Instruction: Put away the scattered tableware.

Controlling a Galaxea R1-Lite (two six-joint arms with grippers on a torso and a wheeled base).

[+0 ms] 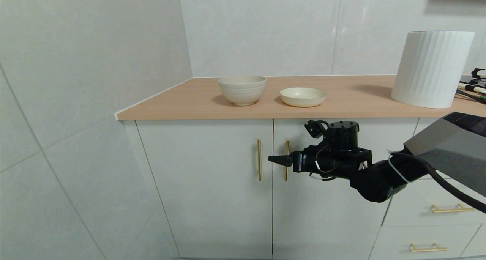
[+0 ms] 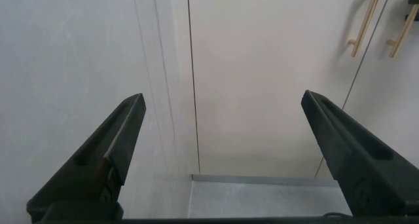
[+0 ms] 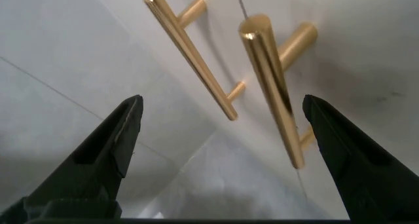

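Low on the robot's left, the left gripper [image 2: 222,101] faces the bottom of the white cabinet front, jaws spread wide, nothing between them. On the light wooden countertop [image 1: 178,104], toward its left end and a little back from the front edge, stands the beige ribbed ceramic bowl [image 1: 242,89]; the cream shallow dish [image 1: 303,96] sits just to its right, not touching. Below the front edge the left gold bar handle [image 1: 259,159] and the right gold bar handle [image 1: 287,146] hang upright on either side of the door seam. The right gripper [image 1: 277,160] is level with them, fingertip crossing the right handle, jaws wide and empty; contact cannot be told. Judgement: the right arm is nearer, the handle's axis is vertical, and the tableware is above the gripper. A white ribbed cylindrical container [image 1: 433,68] stands toward the right end.
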